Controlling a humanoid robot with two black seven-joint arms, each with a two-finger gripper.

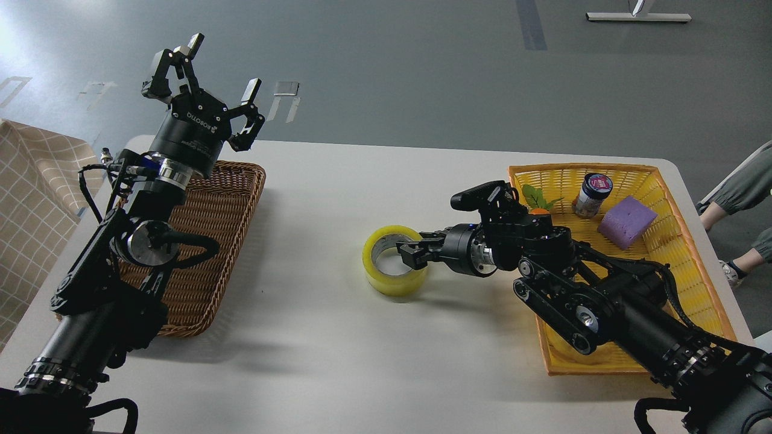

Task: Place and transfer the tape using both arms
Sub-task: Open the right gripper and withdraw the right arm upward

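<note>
The tape, a yellow translucent roll with a grey-white core, lies almost flat near the middle of the white table. It looks to be touching the table. My right gripper reaches in from the right and is shut on the roll's right wall, one finger inside the core and one outside. My left gripper is open and empty. It is raised high over the far end of the brown wicker basket, well left of the tape.
A yellow basket at the right holds a small jar, a purple sponge and a leafy toy; my right arm crosses it. A checked cloth is at far left. A person's legs are beyond the right edge.
</note>
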